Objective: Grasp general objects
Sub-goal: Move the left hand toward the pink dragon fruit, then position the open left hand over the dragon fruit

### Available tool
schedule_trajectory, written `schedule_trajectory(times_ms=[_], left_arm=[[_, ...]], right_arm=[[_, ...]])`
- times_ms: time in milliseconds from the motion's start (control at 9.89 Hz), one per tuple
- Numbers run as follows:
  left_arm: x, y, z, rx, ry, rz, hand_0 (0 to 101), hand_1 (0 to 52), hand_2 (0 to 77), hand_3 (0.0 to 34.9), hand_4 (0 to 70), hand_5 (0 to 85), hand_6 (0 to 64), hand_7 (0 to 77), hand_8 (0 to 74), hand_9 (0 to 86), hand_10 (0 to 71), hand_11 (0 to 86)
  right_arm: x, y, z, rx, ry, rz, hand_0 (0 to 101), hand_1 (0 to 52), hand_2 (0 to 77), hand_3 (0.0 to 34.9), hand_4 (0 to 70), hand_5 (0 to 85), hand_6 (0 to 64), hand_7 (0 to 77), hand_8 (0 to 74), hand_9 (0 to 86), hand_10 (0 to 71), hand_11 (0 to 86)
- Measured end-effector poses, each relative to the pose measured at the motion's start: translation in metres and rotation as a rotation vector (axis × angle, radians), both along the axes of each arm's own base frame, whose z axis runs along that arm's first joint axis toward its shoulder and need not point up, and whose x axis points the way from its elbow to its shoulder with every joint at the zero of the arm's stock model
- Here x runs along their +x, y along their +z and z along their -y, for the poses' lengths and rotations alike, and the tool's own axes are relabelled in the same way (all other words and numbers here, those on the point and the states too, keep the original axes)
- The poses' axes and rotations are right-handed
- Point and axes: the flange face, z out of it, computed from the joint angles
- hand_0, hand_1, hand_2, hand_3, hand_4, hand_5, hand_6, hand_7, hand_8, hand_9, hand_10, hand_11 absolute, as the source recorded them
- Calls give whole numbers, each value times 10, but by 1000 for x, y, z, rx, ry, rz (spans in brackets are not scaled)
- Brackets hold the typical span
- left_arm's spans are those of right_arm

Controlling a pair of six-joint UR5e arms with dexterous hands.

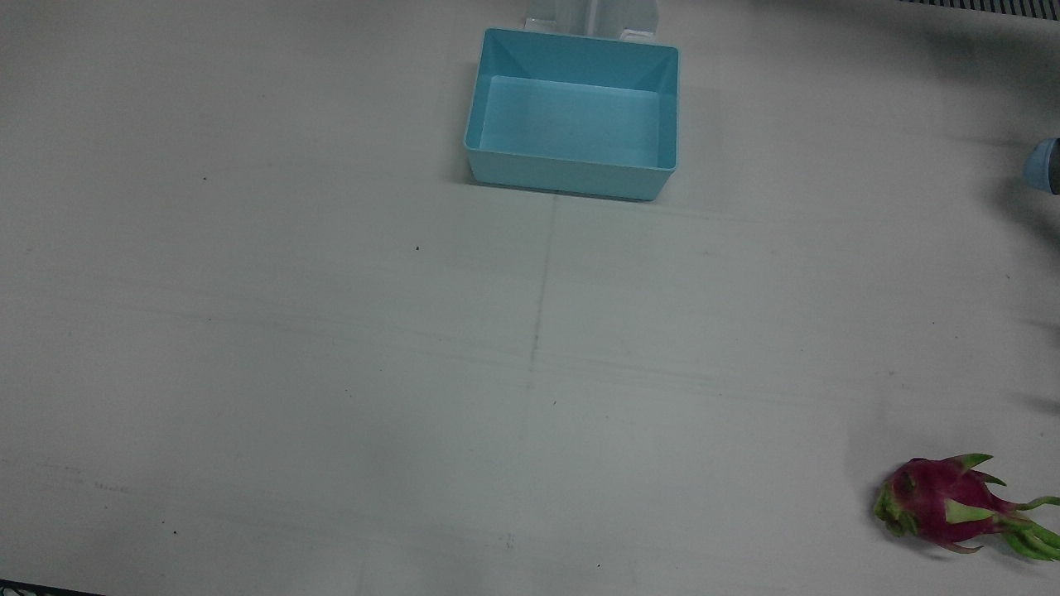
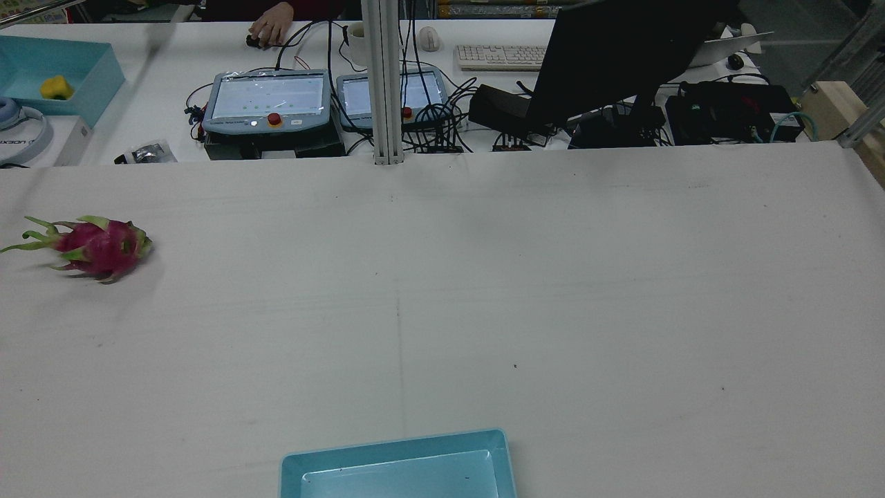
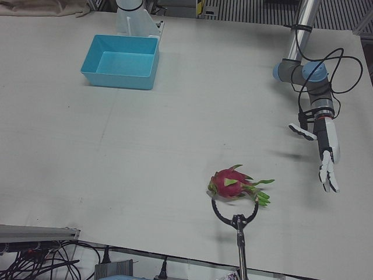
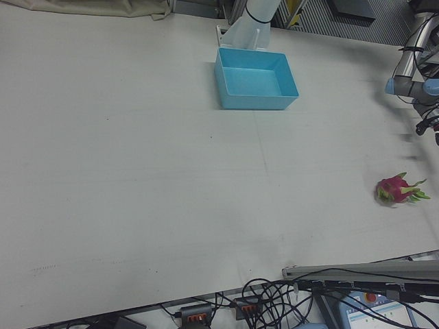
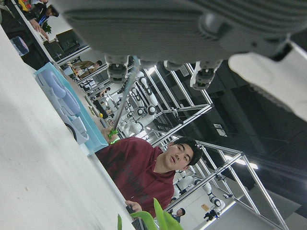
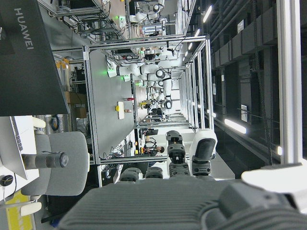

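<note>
No step of the grasp was complete. Left to right in the left-front view: the blue bin [image 3: 120, 61] stood empty, the dragon fruit [image 3: 231, 183] lay untouched on the bench [image 3: 116, 146], and the left hand [image 3: 326, 153] hung apart, fingers extended, holding nothing. The right hand was empty.
</note>
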Motion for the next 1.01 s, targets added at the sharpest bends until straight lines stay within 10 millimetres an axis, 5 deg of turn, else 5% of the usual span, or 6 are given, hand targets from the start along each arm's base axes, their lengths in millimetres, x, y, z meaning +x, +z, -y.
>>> schedule_trajectory(times_ms=[202, 404, 506, 607, 708, 1011], left_arm=[[11, -37, 11, -61, 10, 42, 409, 0, 16, 67, 60, 22, 0, 11, 11, 5, 142, 11], [35, -106, 26, -173, 33, 138, 417, 0, 11, 64, 60, 22, 0, 5, 11, 5, 142, 5], [61, -135, 33, -227, 66, 192, 502, 0, 11, 133, 60, 27, 0, 5, 27, 5, 142, 5], [94, -166, 37, -272, 107, 256, 502, 0, 11, 133, 60, 27, 0, 5, 27, 5, 142, 5], [120, -196, 42, -297, 134, 321, 510, 0, 11, 190, 60, 22, 11, 44, 11, 5, 136, 5], [155, -265, 57, -344, 120, 480, 512, 0, 16, 247, 60, 22, 11, 44, 11, 5, 136, 5]], right_arm=[[0, 0, 0, 0, 0, 0, 1, 60, 16, 0, 0, 742, 0, 0, 0, 11, 0, 11], [0, 0, 0, 0, 0, 0, 1, 60, 16, 0, 0, 742, 0, 0, 0, 11, 0, 11], [0, 0, 0, 0, 0, 0, 1, 60, 16, 0, 0, 742, 0, 0, 0, 11, 0, 11], [0, 0, 0, 0, 0, 0, 2, 60, 16, 0, 0, 742, 0, 0, 0, 16, 0, 11], [0, 0, 0, 0, 0, 0, 2, 60, 16, 0, 0, 742, 0, 0, 0, 16, 0, 11], [0, 0, 0, 0, 0, 0, 1, 60, 16, 0, 0, 742, 0, 0, 0, 11, 0, 11]])
